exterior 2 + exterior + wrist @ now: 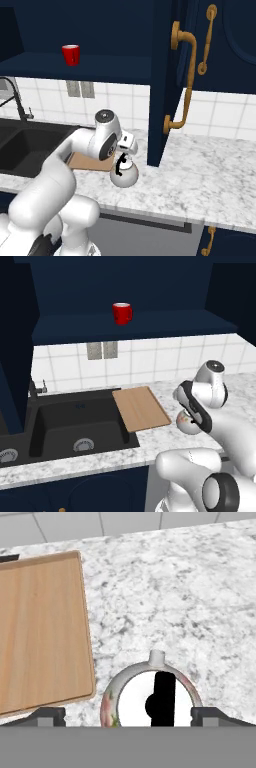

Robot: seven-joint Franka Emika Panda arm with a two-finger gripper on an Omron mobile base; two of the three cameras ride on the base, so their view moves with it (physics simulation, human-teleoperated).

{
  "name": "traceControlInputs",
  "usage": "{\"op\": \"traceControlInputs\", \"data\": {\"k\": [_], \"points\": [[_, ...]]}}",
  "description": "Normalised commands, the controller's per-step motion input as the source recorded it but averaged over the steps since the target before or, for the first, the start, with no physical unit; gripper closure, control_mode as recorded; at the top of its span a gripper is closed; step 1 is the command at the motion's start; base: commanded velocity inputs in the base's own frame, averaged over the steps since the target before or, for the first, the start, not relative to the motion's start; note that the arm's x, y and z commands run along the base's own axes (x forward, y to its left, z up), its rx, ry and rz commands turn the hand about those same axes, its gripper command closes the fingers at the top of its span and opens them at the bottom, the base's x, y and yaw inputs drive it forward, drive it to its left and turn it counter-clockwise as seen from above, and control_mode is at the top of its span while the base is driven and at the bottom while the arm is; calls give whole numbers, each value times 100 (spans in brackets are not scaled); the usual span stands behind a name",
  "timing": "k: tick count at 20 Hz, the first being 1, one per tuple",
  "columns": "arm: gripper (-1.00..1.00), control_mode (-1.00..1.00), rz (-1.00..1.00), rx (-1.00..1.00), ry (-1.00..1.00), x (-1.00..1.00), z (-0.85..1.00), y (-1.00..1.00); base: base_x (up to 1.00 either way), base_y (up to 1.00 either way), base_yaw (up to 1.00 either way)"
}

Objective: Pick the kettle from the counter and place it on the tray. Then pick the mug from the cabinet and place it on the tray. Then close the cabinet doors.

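The round white-silver kettle [135,699] with a black arched handle stands on the speckled counter [175,602], just right of the wooden tray [40,632]. My gripper [129,716] hovers right above it, open, with one fingertip [50,716] on each side of the kettle and nothing held. From the right base view the hand and gripper [122,157] hang over the kettle [124,176]. In the left base view my arm hides part of the kettle [184,425] beside the tray [141,408]. The red mug [122,313] sits on the navy cabinet shelf [150,323].
A black sink [75,426] with a faucet [36,388] lies left of the tray. An open navy cabinet door [167,100] with a brass handle [186,75] juts out over the counter right of the kettle. White wall tiles [150,363] back the counter.
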Motion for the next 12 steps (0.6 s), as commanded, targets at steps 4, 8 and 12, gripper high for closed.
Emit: {"op": "traceControlInputs", "data": {"k": [4,8,12], "points": [[-100,-100,-8,0,13,38,-39,-19,0,0,0],[-100,-100,-1,0,10,18,-34,-26,0,0,0],[-100,-100,0,0,0,0,-25,-14,0,0,0]]}}
